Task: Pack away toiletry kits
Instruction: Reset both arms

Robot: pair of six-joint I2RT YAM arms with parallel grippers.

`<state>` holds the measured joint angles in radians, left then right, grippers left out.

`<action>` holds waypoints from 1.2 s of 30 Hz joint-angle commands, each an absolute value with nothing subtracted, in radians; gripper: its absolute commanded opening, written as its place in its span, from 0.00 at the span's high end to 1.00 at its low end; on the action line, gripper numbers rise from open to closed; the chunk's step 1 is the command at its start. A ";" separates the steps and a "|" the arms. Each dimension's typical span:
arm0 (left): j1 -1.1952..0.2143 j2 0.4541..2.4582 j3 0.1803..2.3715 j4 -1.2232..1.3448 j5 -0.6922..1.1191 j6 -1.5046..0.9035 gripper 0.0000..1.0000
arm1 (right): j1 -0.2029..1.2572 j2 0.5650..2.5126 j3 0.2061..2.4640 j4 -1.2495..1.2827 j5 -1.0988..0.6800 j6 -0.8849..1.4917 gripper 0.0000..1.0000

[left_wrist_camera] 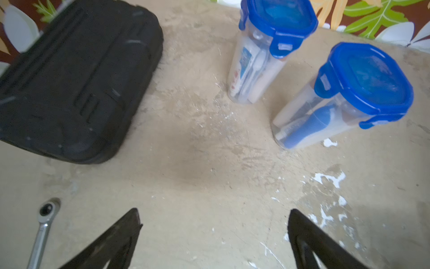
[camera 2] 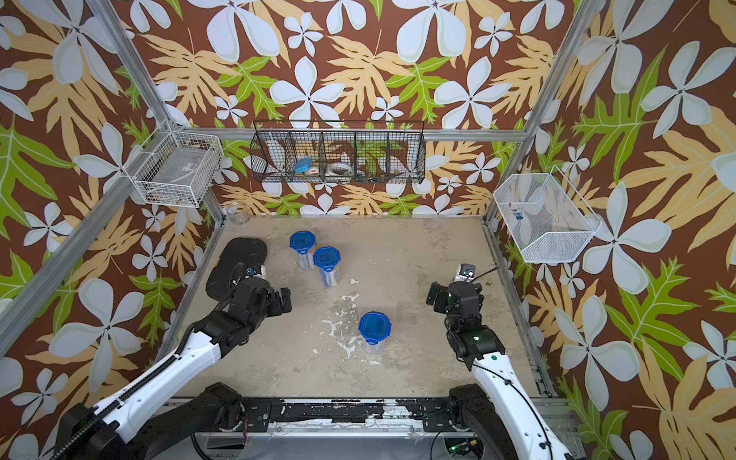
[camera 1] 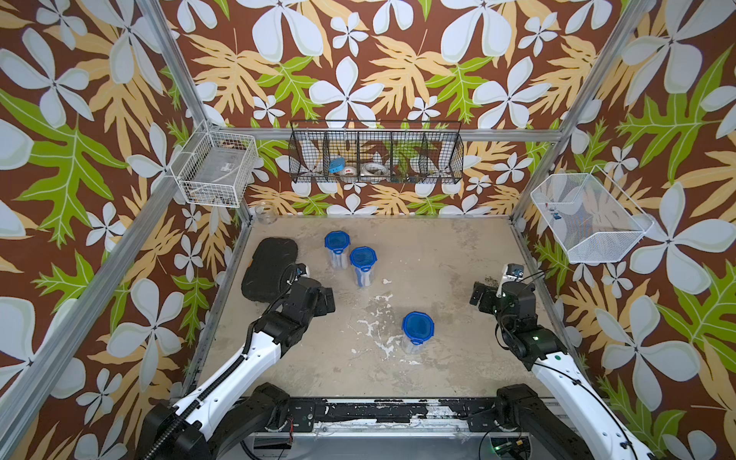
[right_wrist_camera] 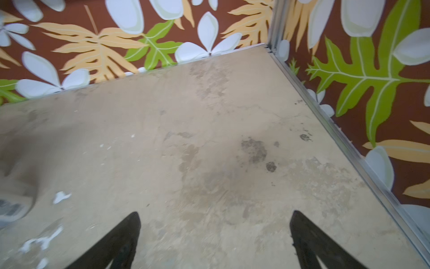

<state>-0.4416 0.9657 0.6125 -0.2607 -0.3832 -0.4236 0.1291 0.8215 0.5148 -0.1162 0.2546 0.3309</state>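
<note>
Left wrist view showed the left gripper [left_wrist_camera: 214, 213] empty, fingers spread wide; the right gripper [right_wrist_camera: 215, 213] likewise. Lidded, the far cup [camera 1: 337, 250] and middle cup [camera 1: 363, 266] stood just beside each other, right of the black case [camera 1: 271, 269]; the near cup [camera 1: 417, 332] stood alone mid-table

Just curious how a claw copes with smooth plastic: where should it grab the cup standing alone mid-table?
Probably the cup's clear wall, just below the blue lid, coming in level from the side. It stands upright with bare table around it, and the wider, clipped lid should stop it slipping.
</note>
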 commanded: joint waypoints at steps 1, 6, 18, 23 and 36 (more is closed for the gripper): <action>-0.434 0.933 0.537 -0.032 -0.573 -0.335 0.00 | 0.062 0.900 0.472 0.169 0.179 0.199 0.00; -0.429 0.858 0.339 0.284 -0.626 -0.226 0.00 | 0.037 0.957 0.336 0.461 0.123 0.039 0.00; -0.319 1.114 0.175 1.032 -0.566 -0.012 0.00 | 0.012 1.362 0.272 0.991 -0.005 -0.017 0.00; -0.222 1.313 0.287 1.145 -0.480 0.015 0.00 | 0.000 1.452 0.255 1.100 0.029 0.001 0.00; -0.178 1.285 0.208 1.048 -0.453 -0.006 0.00 | 0.004 1.475 0.221 1.179 0.052 0.002 0.00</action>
<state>-0.1841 1.2556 0.2359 0.9474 -0.4370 0.0029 0.0021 1.4742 0.2199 1.1423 0.0353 0.0071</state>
